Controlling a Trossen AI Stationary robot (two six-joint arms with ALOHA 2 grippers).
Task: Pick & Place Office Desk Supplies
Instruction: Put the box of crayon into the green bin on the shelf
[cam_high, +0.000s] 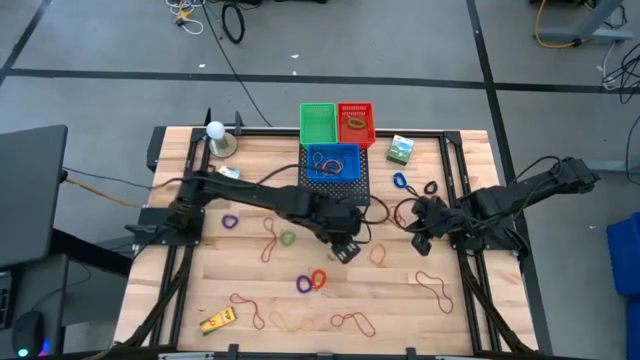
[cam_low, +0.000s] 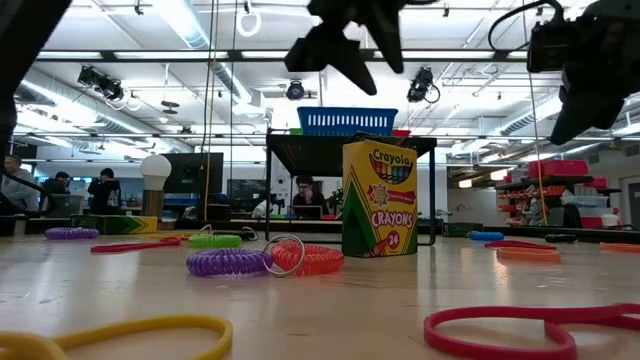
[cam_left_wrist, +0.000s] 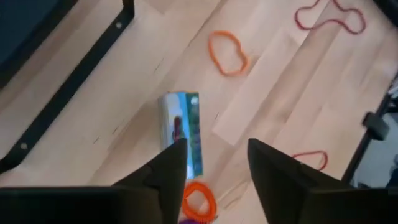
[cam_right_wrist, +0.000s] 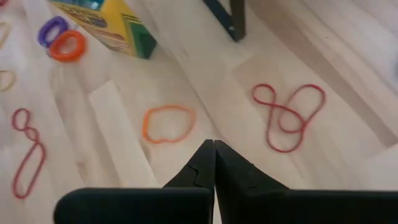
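A Crayons box (cam_low: 380, 200) stands upright on the wooden table (cam_high: 180, 300), near its middle, beside a purple ring (cam_low: 228, 262) and an orange ring (cam_low: 305, 258). My left gripper (cam_left_wrist: 217, 174) hangs open above the box (cam_left_wrist: 183, 130), clear of it, fingers slanting down. My right gripper (cam_right_wrist: 214, 155) is shut on nothing, right of centre (cam_high: 418, 235), over an orange rubber band (cam_right_wrist: 168, 124) and a looped red band (cam_right_wrist: 289, 115). Rubber bands and more rings lie scattered over the table. A green printed box (cam_high: 400, 150) sits at the far right and a yellow item (cam_high: 218, 320) near the front left.
A green basket (cam_high: 318, 123), a red basket (cam_high: 355, 122) and a blue basket (cam_high: 332, 163) stand at the far middle, the blue one on a black mesh stand (cam_high: 352, 188). A white bulb on a base (cam_high: 215, 132) stands at the far left. Black frame rails run along the table's sides.
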